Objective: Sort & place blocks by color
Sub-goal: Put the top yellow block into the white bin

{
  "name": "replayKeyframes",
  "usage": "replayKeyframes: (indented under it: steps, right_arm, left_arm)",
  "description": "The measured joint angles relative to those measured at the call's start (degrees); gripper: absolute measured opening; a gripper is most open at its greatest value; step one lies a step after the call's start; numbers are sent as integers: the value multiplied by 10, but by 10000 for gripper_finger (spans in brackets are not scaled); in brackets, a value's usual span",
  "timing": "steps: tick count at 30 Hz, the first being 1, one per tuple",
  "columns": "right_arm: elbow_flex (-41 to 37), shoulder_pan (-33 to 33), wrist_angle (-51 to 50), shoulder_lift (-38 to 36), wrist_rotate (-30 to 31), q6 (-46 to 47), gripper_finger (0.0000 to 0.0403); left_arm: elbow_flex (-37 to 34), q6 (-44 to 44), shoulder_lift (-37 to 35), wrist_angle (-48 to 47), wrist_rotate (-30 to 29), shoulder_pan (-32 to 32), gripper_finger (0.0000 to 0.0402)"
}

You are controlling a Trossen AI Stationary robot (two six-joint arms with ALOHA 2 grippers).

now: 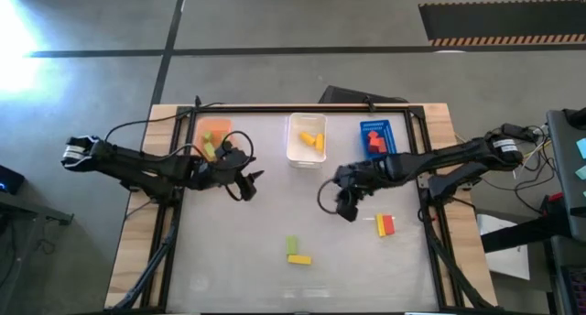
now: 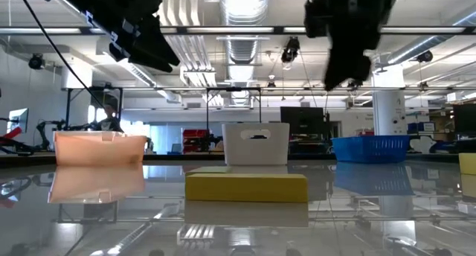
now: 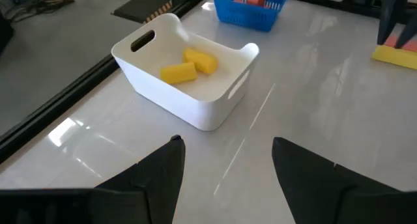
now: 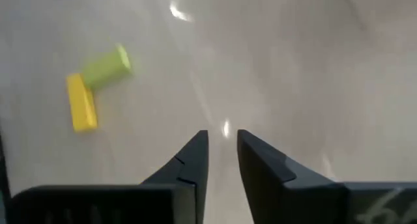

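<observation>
Matte yellow rectangular block (image 2: 246, 187) on glossy tabletop (image 1: 275, 214), left claw (image 1: 249, 184) open, right claw (image 1: 347, 208) nearly closed, empty.

- Three bins (image 1: 307, 139): one orange, one white, one blue.
- Four blocks (image 1: 298, 259) loose on the table (image 1: 229, 251): two yellow, one green, one red.
- Two yellow blocks inside the white bin.

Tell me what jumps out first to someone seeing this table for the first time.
Three bins line the far edge: an orange bin with green blocks, a white bin with yellow ones and a blue basket with red ones. Four blocks are unsorted: a green block touching a yellow block near the front, and a yellow-and-red pair to the right. The left gripper and right gripper hang over the middle, holding nothing.
</observation>
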Motion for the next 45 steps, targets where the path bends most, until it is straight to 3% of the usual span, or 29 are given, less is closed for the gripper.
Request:
replayKeyframes:
  steps: [11,14,26,39,45]
  right_arm:
    - [-4,71,-248,21,6,211,26]
    - [-22,92,-267,33,22,261,22]
    - [-74,130,-275,47,-3,383,23]
    - [-48,138,-266,48,-7,450,124]
    - [-42,138,-217,49,-7,509,164]
  left_arm:
    - [-2,1,-1,1,0,0,215]
    - [-5,1,-1,1,0,0,215]
    - [-12,1,-1,1,0,0,215]
    - [-12,1,-1,1,0,0,215]
    - [-12,1,-1,1,0,0,215]
